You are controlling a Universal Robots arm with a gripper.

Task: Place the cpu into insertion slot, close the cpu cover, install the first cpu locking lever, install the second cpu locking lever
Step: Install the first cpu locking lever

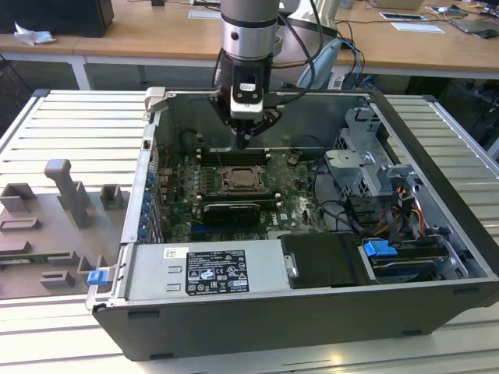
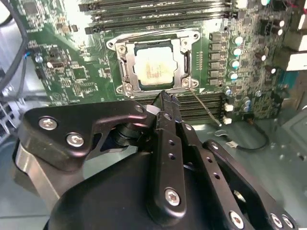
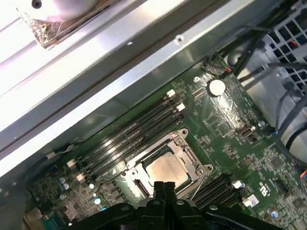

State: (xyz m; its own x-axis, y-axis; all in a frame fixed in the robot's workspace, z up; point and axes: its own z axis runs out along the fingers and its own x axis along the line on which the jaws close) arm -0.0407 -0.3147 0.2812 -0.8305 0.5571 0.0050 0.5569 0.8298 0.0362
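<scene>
cpu (image 2: 154, 67) inside insertion slot (image 2: 149, 46)

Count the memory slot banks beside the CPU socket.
2: one bank between the CPU socket and the chassis wall, the other bank on the socket's opposite side, partly hidden.

The cpu (image 2: 154, 67) is matt pale metal, the cpu cover (image 2: 125, 72) shinier silvery metal.

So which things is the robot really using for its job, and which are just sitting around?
For the job:
- gripper, hovering over the cpu
- insertion slot holding the cpu
- cpu cover framing the cpu
- thin locking lever, sticking out

Just sitting there:
- memory slots
- round battery
- power supply box
- grey plastic holders beside the case
</scene>
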